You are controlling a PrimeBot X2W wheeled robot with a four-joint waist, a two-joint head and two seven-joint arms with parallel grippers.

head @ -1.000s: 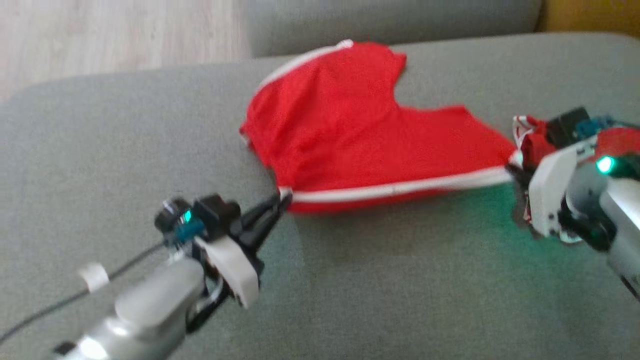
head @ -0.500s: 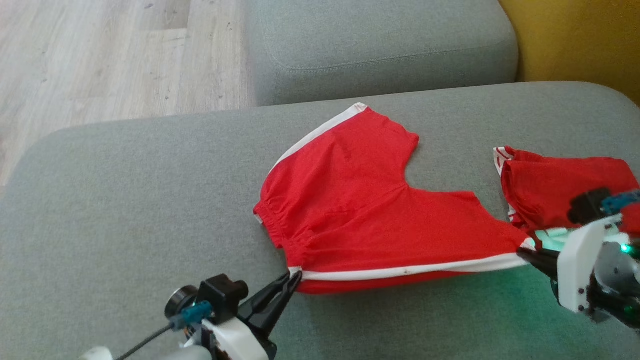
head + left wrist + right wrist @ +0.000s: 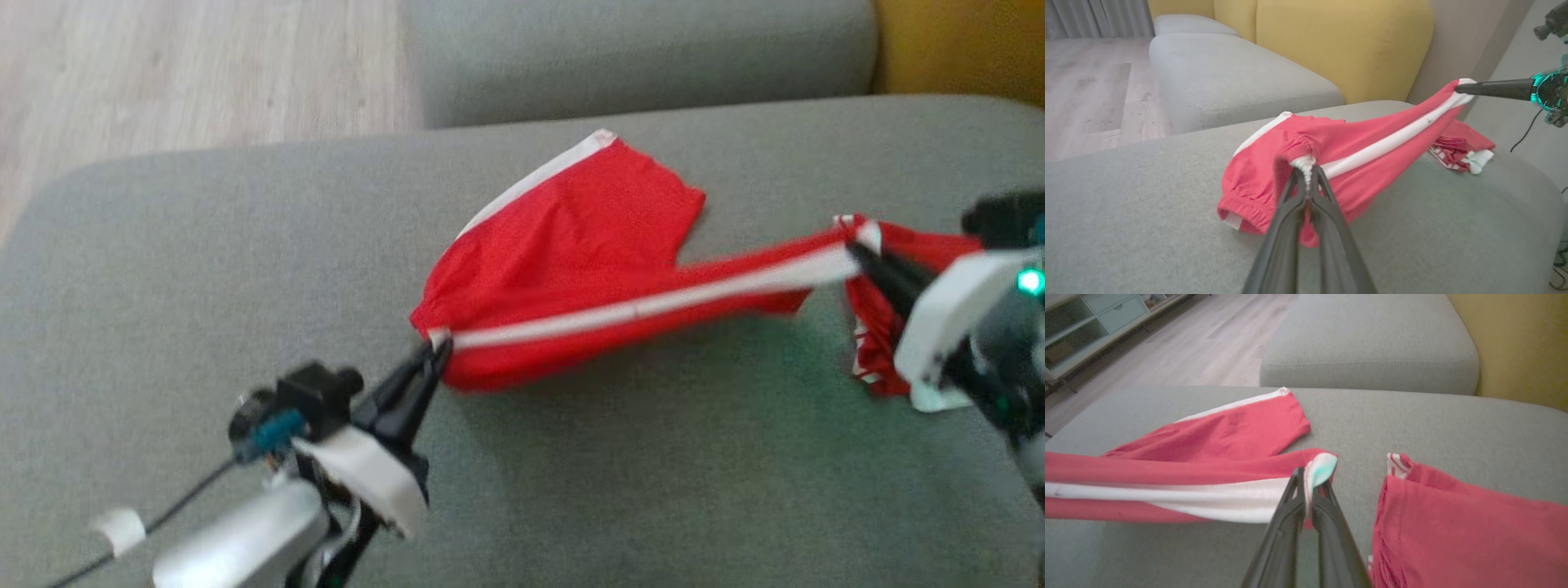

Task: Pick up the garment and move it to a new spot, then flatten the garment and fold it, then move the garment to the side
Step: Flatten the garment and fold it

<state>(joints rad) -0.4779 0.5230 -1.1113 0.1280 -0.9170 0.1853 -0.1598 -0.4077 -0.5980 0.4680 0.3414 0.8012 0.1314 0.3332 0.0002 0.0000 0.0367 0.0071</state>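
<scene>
- red shorts [image 3: 571, 237], thin soft knit with a white side stripe and a gathered elastic waist, lie partly on a grey woven sofa cushion [image 3: 204, 269].
- left gripper [image 3: 433, 359] is clamped on the stripe's waist end and right gripper [image 3: 857, 253] on its hem end, holding that edge raised and taut.
- the fold seems begun; finishing it and moving the shorts aside remain.
- a folded red cloth [image 3: 1453, 522] lies just beside.

Left tool [image 3: 437, 357] and right tool [image 3: 857, 251] pinch opposite ends of the red shorts [image 3: 588, 220] over a grey cushion [image 3: 204, 269].
</scene>
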